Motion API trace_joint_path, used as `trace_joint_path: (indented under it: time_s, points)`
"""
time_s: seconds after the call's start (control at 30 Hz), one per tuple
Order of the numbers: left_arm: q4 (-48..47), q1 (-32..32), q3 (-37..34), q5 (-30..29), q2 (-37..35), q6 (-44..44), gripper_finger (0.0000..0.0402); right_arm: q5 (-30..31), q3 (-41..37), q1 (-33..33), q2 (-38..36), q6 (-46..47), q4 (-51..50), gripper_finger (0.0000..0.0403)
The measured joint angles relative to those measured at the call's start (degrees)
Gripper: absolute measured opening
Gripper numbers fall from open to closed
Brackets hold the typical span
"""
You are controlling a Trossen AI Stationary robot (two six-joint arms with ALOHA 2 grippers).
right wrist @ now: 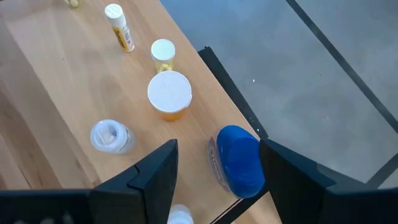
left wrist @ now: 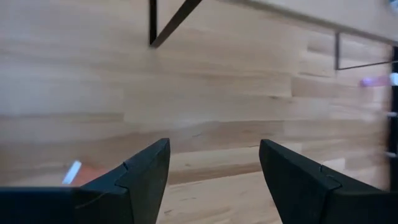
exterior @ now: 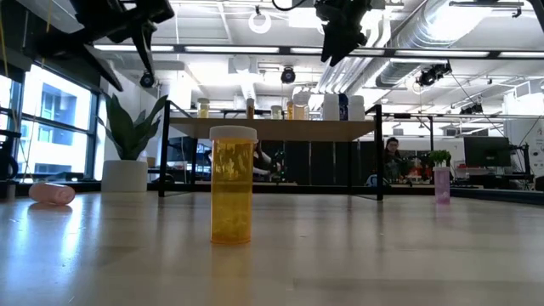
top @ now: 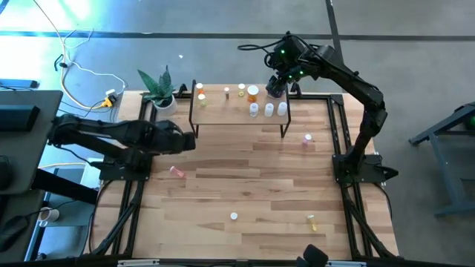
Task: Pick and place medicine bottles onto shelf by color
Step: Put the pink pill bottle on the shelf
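Observation:
The light wood shelf [top: 230, 111] stands at the table's far side with several small bottles on it: yellow and orange ones along its far edge [top: 253, 94], white ones at its right end [top: 269, 110]. My right gripper [top: 276, 87] hangs open above the shelf's far right corner. A blue bottle [right wrist: 239, 158] stands upright on the shelf below it, between the lines of the two fingers and clear of them. My left gripper [left wrist: 214, 168] is open and empty over the table, left of the shelf's near left leg. A pink bottle [top: 177, 172] lies on its side on the table near it.
A pink bottle [top: 307, 139] stands on the table right of the shelf. A white-capped yellow bottle [exterior: 232, 185] and a small yellow one [top: 312, 219] are near the front edge. A potted plant [top: 159, 89] stands at the shelf's far left. Dark frame rails run along both table sides.

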Motion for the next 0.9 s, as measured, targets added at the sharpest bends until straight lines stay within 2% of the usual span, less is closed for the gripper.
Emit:
trace_joint_path:
  time_s: [0.3, 0.57, 0.67, 0.9]
  points:
    - [-5.6, -7.7, 0.0, -2.7, 8.4, -19.0, 0.0236, 0.0, 0.0, 0.0, 0.0, 0.3, 0.0, 0.0216]
    - [-8.2, -13.7, 0.0, -2.8, 14.6, -33.5, 0.0236, 0.0, 0.0, 0.0, 0.0, -1.9, 0.1, 0.0216]
    - [-9.1, -15.7, 0.0, -2.4, 17.0, -37.0, 0.0236, 0.0, 0.0, 0.0, 0.0, -2.2, 0.2, 0.0216]
    - [-10.3, -17.0, 0.0, 3.6, 23.0, -37.8, 0.0236, 0.0, 0.0, 0.0, 0.0, -3.5, 0.5, 0.0216]
